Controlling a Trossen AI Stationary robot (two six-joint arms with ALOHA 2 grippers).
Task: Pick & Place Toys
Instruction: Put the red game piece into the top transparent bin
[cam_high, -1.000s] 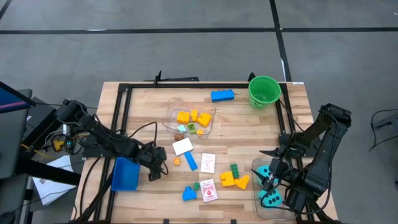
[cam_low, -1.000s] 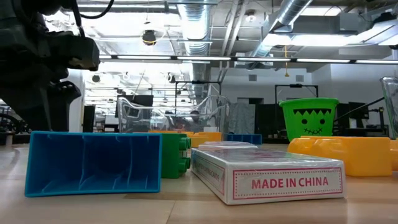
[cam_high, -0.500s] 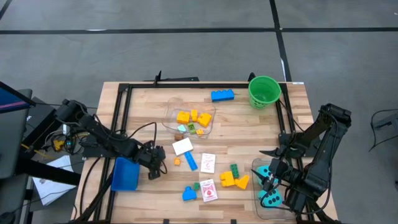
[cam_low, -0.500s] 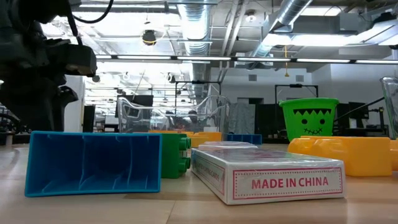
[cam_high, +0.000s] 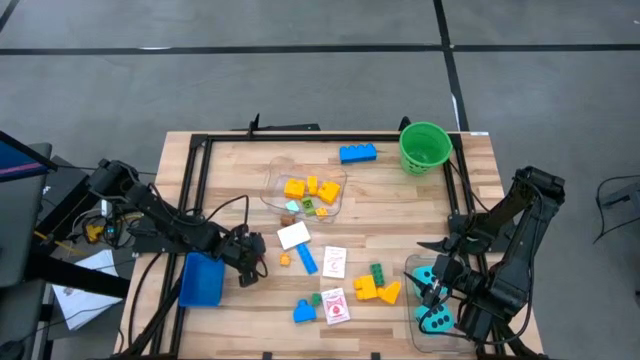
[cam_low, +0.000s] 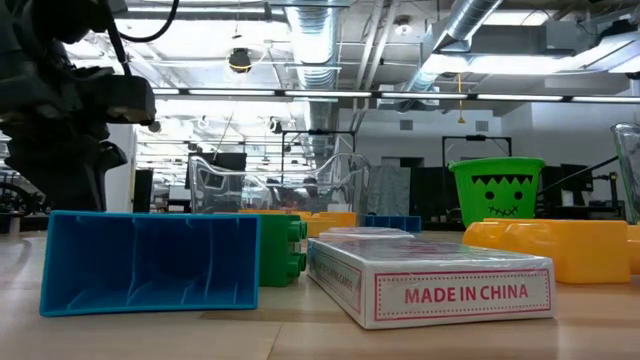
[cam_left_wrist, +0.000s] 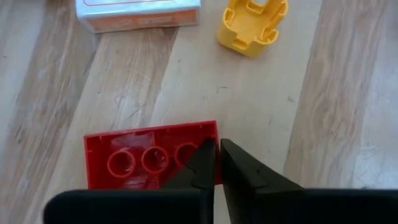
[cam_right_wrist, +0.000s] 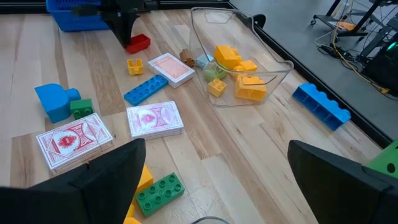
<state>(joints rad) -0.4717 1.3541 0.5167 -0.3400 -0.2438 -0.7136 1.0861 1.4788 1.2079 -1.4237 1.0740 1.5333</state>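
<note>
The red brick (cam_left_wrist: 151, 160) lay hollow side up on the wood near the table's nine o'clock edge, just beside the blue tray (cam_high: 201, 281). It looked light, stiff and slick; its thin wall seemed the natural hold. The left gripper (cam_left_wrist: 217, 163) had its fingers pinched together on that wall. The right gripper (cam_high: 432, 287) waited spread wide over the clear tub (cam_high: 418, 318) at four o'clock.
</note>
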